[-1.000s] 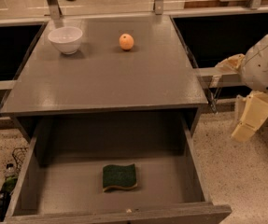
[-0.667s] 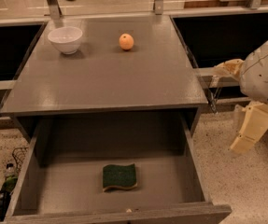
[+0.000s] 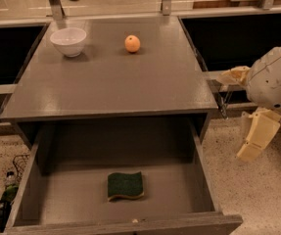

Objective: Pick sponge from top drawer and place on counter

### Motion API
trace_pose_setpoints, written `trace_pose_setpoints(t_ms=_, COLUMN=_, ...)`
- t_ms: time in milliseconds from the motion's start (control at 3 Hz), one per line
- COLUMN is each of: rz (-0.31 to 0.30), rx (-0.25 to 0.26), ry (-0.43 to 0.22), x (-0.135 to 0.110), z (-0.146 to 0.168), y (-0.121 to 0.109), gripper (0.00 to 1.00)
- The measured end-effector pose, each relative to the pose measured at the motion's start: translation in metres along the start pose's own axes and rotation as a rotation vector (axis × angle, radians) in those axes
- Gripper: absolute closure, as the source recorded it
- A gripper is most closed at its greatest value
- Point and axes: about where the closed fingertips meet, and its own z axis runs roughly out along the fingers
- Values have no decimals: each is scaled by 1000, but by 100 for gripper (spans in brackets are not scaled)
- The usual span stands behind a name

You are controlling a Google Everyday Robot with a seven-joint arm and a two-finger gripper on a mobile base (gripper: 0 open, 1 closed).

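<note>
**Sponge in the open drawer, pincer off to the right**

You have the drawer (image 3: 179, 192) pulled out below the front edge of the surface (image 3: 115, 84). One thing lies in it: the sponge (image 3: 125, 185). It sits flat on the drawer floor with its dark green face up and a strip of yellow foam showing along its near edge. It is near the middle from side to side, closer to the front wall than to the back, and touches none of the walls.

On the surface, a white bowl (image 3: 68, 41) stands upright at the back left. An orange (image 3: 132, 43) rests at the back centre, well apart from the bowl and outside it. Black basins (image 3: 238, 38) flank the surface on both sides.

Your pincer (image 3: 251, 124) hangs to the right of the surface and the drawer, over the speckled floor (image 3: 257, 195). It is outside the drawer's right wall, higher than the surface. It touches neither the sponge nor the drawer and carries nothing you can see. It is released.
</note>
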Motion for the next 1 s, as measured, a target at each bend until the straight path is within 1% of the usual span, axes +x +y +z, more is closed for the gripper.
trace_pose_setpoints(t_ms=333, rz=-6, rx=-79, ry=-47, x=-10, z=42, y=5, gripper=0)
trace_pose_setpoints(t_ms=667, rz=-14, rx=-129, ry=-67, x=-17, z=65, y=10, gripper=0)
trace_pose_setpoints(t_ms=1000, rz=-8, rx=-128, ry=-65, x=-16, z=68, y=11, gripper=0)
